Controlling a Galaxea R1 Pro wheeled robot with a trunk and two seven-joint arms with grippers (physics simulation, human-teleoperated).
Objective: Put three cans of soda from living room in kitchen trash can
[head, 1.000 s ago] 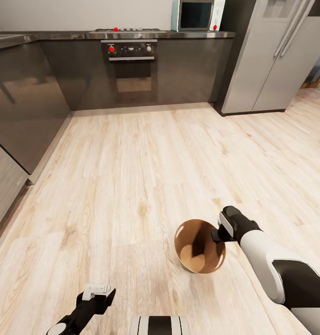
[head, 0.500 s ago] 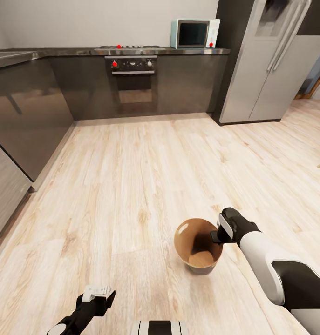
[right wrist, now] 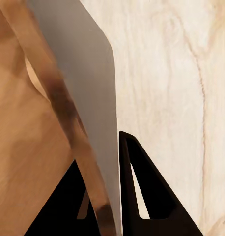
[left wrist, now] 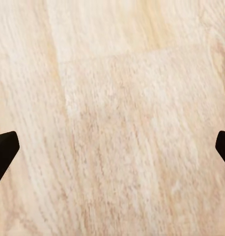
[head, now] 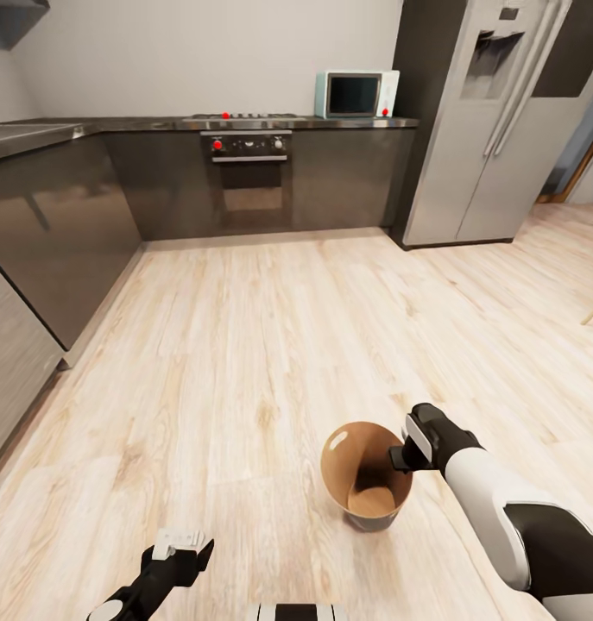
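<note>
The small round tapered trash can (head: pixel 365 479), wood-brown inside and pale grey outside, is pinched by its rim in the right gripper (head: pixel 406 455) above the kitchen's light wood floor (head: pixel 270 345) and should be kept level, while the left gripper (head: pixel 180 550) hangs wide open, empty.

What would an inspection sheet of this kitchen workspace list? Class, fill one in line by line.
Surface: light wood floor, bare around the robot.
Job's things: trash can held above the floor, brown inside; no soda cans seen.
Clutter: nothing seen.
Hands: right hand clamped on the trash can's rim, one finger either side of the wall; left hand open, empty, above the floor.
Cables: nothing seen.
Surroundings: dark cabinets, oven, microwave, steel fridge.
</note>
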